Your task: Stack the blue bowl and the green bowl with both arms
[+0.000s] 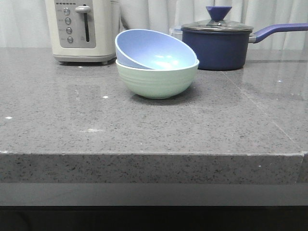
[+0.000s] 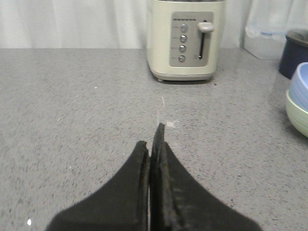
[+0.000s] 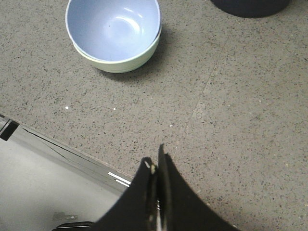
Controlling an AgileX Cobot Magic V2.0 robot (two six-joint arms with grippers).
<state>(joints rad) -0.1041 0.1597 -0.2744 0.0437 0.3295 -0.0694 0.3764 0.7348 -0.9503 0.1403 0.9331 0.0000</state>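
We see our left gripper (image 2: 155, 144) with its jaws pressed together, holding nothing, poised over bare grey counter (image 2: 86, 120). Our right gripper (image 3: 157, 166) is likewise closed and empty. Well ahead of both jaws the blue bowl (image 1: 155, 50) sits tilted inside the green bowl (image 1: 157, 81); the blue bowl holds nothing. Beyond the left jaws stands a cream toaster (image 2: 186, 38), its panel lettering too small to read. Past the bowls is a navy lidded saucepan (image 1: 216, 45).

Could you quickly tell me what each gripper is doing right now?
Left gripper: closed, holding nothing.
Right gripper: closed, holding nothing.
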